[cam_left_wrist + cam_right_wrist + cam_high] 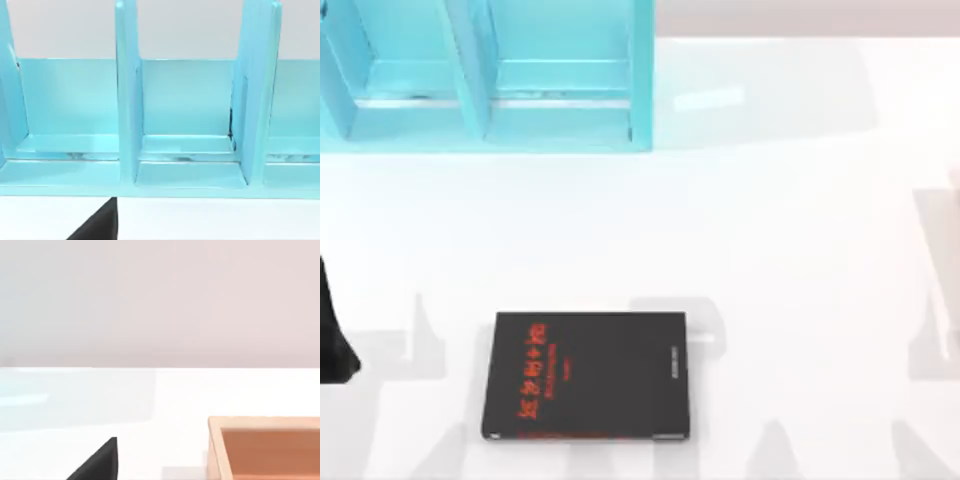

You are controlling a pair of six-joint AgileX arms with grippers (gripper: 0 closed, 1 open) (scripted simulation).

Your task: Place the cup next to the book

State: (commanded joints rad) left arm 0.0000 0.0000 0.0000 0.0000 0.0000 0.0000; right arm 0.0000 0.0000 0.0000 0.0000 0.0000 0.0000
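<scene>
Nearest the camera's edge of the white table (pixel 790 230), one book (pixel 586 376) lies flat, black-covered, with a column of red Chinese characters down its left part and a short line of small grey print toward its right edge. It sits a little left of the table's middle, square to the table edges, with bare white surface on all sides of it and nothing touching it.

At the table's left edge, level with the book and well apart from it, one dark shape of the left arm (pixel 334 330) pokes into the top view. I cannot tell how far its pincer is parted or whether it has hold of anything. A black wedge sits at the lower edge of each wrist view, two in all, too little of either to read.

Farther back on the left stands one turquoise shelf unit (pixel 490 85); the top view shows two of its compartments, and the left wrist view, facing the shelf (pixel 190 125), shows upright dividers with open bays between them.

In the right wrist view one shallow orange-brown tray (pixel 265 445) rests on the table
</scene>
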